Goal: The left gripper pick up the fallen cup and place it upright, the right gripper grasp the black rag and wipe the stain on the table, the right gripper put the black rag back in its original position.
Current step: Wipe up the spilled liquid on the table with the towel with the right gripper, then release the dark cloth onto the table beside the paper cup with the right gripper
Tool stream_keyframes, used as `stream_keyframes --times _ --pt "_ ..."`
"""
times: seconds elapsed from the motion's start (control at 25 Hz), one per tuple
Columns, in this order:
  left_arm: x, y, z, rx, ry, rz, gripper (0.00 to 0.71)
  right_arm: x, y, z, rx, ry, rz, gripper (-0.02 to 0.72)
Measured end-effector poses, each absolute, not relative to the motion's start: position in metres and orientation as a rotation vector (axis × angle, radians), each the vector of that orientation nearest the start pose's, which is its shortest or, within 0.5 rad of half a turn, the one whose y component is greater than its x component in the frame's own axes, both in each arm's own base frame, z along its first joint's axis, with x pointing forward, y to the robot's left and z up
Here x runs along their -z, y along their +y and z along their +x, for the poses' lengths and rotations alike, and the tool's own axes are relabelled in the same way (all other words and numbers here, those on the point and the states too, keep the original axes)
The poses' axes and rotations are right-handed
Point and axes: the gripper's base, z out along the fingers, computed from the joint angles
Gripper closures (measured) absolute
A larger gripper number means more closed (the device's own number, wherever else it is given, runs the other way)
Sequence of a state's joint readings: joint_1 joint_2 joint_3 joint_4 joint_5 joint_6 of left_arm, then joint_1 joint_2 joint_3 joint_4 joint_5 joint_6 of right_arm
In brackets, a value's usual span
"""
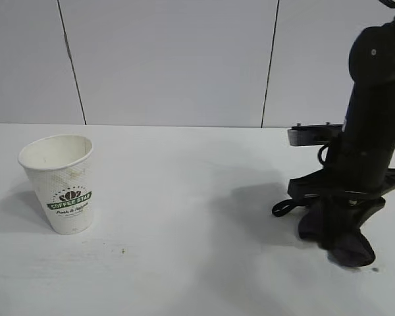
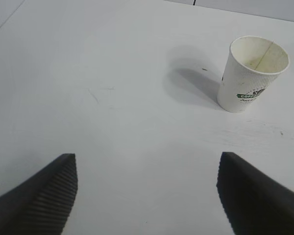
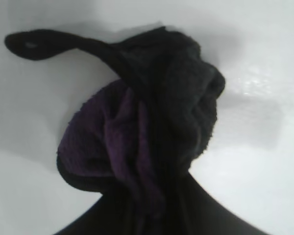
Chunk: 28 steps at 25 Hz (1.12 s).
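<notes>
black rag (image 1: 345,238) hangs pinched in the right pincer (image 1: 339,227), touching table (image 1: 184,263).

The broad matte white tabletop (image 1: 184,263) is carrying a white textured paper cup (image 1: 60,183) with a green logo, standing upright well apart from the right claw (image 1: 345,247), whose bunched black-and-purple rag (image 1: 349,245) is touching the surface beneath it
</notes>
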State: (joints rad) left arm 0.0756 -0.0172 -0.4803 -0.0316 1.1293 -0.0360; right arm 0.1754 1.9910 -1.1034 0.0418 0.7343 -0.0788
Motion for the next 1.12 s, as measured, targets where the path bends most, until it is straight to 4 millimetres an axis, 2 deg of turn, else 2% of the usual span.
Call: stream_keyframes --times 0.08,0.2,0.44,0.64,0.72,0.84,0.92,1.0,1.12 --pt "-0.266 -0.003 -0.008 0.015 2.112 -0.115 0.143 -0.109 0.062 0.338 -0.076 3.089 -0.312 0.605" --pt "-0.266 -0.003 -0.008 0.015 2.112 -0.115 0.143 -0.113 0.068 0.336 -0.096 3.056 -0.39 0.605" --pt "-0.266 -0.003 -0.008 0.015 2.112 -0.115 0.143 -0.118 0.122 0.326 -0.205 2.939 -0.564 0.606" --pt "-0.266 -0.003 -0.008 0.015 2.112 -0.115 0.143 -0.119 0.15 0.318 -0.257 2.901 -0.615 0.601" --pt "-0.266 -0.003 -0.008 0.015 2.112 -0.115 0.143 -0.119 0.152 0.317 -0.268 2.9 -0.598 0.542" --pt "-0.266 -0.003 -0.008 0.015 2.112 -0.115 0.143 -0.118 0.152 0.316 -0.271 2.911 -0.561 0.325" --pt "-0.266 -0.003 -0.008 0.015 2.112 -0.115 0.143 -0.118 0.152 0.316 -0.274 2.921 -0.53 0.218" --pt "-0.266 -0.003 -0.008 0.015 2.112 -0.115 0.143 -0.119 0.152 0.316 -0.277 2.928 -0.5 0.176" --pt "-0.266 -0.003 -0.008 0.015 2.112 -0.115 0.143 -0.131 0.149 0.317 -0.275 2.914 -0.468 0.155"
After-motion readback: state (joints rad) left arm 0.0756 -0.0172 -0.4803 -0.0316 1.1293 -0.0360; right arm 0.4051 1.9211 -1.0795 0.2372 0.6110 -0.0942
